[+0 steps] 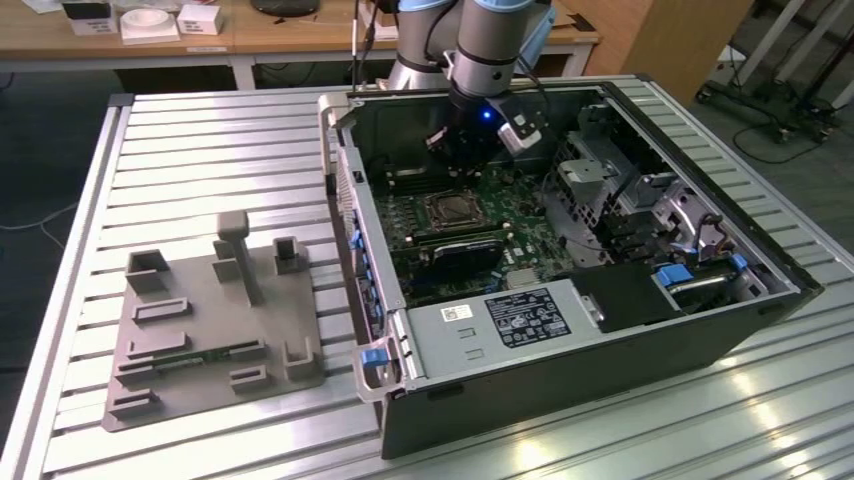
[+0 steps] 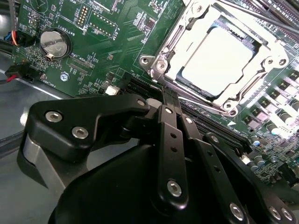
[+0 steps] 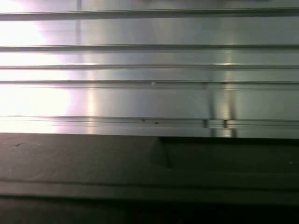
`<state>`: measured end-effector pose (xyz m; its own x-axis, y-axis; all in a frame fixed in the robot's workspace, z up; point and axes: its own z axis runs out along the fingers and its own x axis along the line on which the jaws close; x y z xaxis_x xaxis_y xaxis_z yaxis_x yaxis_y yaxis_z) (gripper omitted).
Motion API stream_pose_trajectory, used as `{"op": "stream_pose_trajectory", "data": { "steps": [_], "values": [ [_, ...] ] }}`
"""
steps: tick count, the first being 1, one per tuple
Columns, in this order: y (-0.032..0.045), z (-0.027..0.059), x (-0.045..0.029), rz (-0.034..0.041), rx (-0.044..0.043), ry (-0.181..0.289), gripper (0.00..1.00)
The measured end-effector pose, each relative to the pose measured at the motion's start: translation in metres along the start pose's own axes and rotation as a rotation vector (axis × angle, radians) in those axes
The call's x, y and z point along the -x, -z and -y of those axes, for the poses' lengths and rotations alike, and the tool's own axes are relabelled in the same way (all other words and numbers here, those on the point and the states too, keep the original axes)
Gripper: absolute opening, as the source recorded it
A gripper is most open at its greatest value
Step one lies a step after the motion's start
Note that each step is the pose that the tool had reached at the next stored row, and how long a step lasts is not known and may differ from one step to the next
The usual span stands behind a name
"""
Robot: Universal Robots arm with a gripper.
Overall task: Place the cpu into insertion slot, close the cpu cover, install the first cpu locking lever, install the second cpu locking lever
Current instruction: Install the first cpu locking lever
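Observation:
The cpu (image 2: 219,58), a flat silvery square, lies in the insertion slot (image 2: 233,106) on the green board. The cpu cover (image 2: 176,70), a silvery frame, lies flat around it, with the chip showing through its window. My gripper (image 2: 162,95) is shut and empty, its black tip close to one corner of the slot; I cannot tell whether it touches. In the exterior view the gripper (image 1: 461,162) hangs inside the open computer case, just behind the slot (image 1: 445,212). I cannot tell how the locking levers stand.
A grey power supply box (image 1: 521,315) sits at the case's front and a drive cage (image 1: 601,180) on the exterior view's right. A grey fixture block (image 1: 214,320) lies on the slatted aluminium table (image 1: 200,140). A coin battery (image 2: 53,42) is on the board.

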<state>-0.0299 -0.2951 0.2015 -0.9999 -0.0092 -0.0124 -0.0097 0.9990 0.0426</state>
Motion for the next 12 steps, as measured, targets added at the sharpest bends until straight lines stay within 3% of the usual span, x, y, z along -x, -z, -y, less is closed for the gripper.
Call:
{"op": "stream_pose_trajectory", "data": {
  "steps": [12],
  "values": [
    [-0.0022,0.0002,0.0000,-0.0002,-0.0170,0.000,0.10]
  ]
}}
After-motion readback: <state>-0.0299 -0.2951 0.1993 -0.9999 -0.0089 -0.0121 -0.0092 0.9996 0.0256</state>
